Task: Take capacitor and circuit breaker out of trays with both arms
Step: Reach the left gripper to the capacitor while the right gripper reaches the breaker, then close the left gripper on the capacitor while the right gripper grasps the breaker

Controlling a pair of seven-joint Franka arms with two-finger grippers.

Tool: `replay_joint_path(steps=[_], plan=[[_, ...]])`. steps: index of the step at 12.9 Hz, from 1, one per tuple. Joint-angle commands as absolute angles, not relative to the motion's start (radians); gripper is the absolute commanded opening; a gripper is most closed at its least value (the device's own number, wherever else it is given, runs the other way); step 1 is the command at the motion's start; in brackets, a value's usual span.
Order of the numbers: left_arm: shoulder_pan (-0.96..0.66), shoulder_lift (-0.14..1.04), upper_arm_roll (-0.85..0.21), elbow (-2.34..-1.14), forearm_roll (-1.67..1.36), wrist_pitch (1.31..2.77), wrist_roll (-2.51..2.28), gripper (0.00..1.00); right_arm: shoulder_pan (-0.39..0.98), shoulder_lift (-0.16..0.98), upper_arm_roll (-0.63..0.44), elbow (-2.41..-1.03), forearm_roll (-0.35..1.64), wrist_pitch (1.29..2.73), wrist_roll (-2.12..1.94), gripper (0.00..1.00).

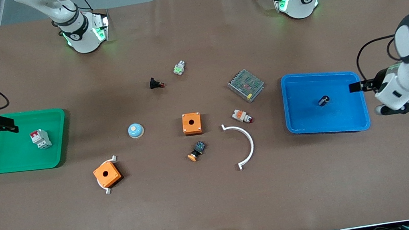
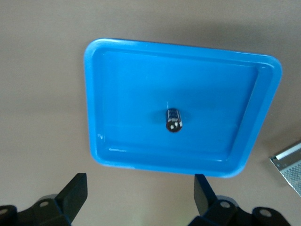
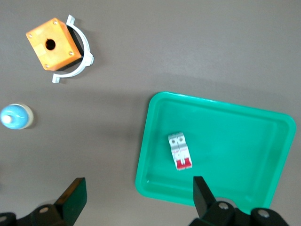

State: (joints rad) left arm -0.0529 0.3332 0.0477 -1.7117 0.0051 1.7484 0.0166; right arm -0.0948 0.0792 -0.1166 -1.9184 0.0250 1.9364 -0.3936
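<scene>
Both parts (trayed) clear of gripper (image 2: 140, 197)

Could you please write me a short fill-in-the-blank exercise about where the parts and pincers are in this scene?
1. The capacitor lies in the ____ tray.
2. The breaker lies in the ____ tray.
3. The left pincer is open over the blue tray's rim and holds ____.
4. The right pincer, open and empty, is over the ____ tray's rim.

Answers: blue; green; nothing; green

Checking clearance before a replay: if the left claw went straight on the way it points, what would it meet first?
Probably the blue tray's rim; the open left claw points across it toward the capacitor. Height is unclear.
</scene>
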Motion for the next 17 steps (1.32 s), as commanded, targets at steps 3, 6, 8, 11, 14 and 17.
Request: replay_joint_path(steps=[3, 6, 8, 11, 14, 17], plan=[[-0.070, 0.480, 0.015, -1.710, -0.061, 1.882, 0.009, 1.00, -0.133, 0.144, -0.107, -2.081, 0.011, 2.138, -0.575, 0.99], [-0.091, 0.514, 0.015, -1.793, -0.049, 1.985, -0.020, 1.00, -0.133, 0.178, -0.107, -2.102, -0.070, 2.172, -0.583, 0.99], [-0.084, 0.514, 0.015, -1.856, -0.046, 2.045, -0.020, 1.00, -0.146, 0.192, -0.107, -2.129, -0.101, 2.215, -0.587, 0.99], [-0.080, 0.506, 0.017, -1.913, -0.046, 2.088, -0.018, 1.00, -0.193, 0.225, -0.107, -2.207, -0.126, 2.382, -0.644, 0.97], [-0.075, 0.486, 0.017, -1.963, -0.020, 2.092, -0.018, 0.97, -0.230, 0.287, -0.106, -2.217, -0.126, 2.430, -0.683, 0.95], [-0.072, 0.466, 0.017, -2.006, -0.017, 2.123, -0.018, 0.77, -0.230, 0.314, -0.104, -2.237, -0.124, 2.467, -0.683, 0.95]])
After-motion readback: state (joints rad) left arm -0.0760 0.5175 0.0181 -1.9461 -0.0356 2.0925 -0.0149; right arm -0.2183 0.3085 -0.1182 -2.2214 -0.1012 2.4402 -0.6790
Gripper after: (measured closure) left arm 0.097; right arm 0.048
